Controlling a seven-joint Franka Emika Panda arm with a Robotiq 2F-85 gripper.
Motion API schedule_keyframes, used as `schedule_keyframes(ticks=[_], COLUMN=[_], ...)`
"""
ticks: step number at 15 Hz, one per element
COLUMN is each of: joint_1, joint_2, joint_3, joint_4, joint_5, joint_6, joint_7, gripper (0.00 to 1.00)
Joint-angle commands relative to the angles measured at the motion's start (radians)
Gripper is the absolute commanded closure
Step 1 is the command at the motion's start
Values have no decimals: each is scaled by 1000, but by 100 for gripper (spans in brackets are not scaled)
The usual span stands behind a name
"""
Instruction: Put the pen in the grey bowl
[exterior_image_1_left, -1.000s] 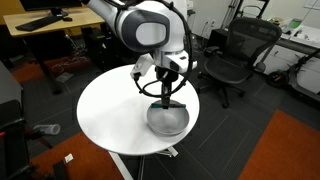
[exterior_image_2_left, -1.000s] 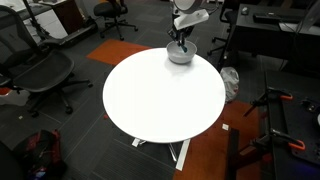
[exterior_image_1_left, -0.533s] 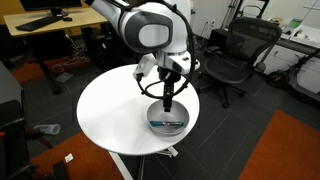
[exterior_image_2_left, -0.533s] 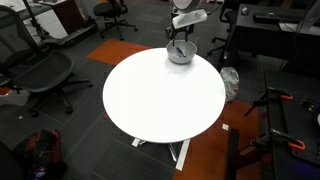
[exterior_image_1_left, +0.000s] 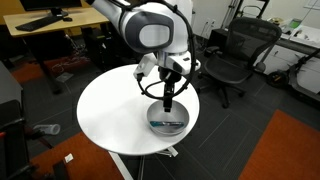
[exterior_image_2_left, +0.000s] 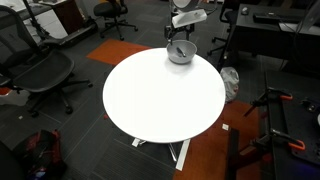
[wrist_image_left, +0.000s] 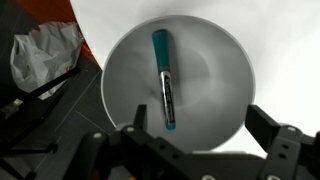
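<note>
In the wrist view the bottom edge cuts off the claw (wrist_image_left: 197, 118), and its fingers (wrist_image_left: 272, 140) hide the near rim of the grey bowl (wrist_image_left: 120, 60). The pen (wrist_image_left: 164, 80) is small but visible inside the bowl (exterior_image_2_left: 180, 55) in an exterior view.

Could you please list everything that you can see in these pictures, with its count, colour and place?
pen: one, dark with a teal section, lying inside the bowl.
grey bowl: one, silvery grey, near the table's edge.
table: one, white, round, mid-room.
office chairs: several, black, around the table.
desk: one, wooden, behind the table.
crumpled bag: one, white, on the floor beside the table.
carpet patches: several, orange, on the floor.
arm: one, white, above the table.
gripper: one, black, open above the bowl.
</note>
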Motion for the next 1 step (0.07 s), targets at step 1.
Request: schedule_keyframes(ticks=[1], joint_1=[-5], joint_2=[2], joint_3=[4], joint_4=[4], joint_5=[-1], joint_6=[-3], joint_7=[0], gripper=[0])
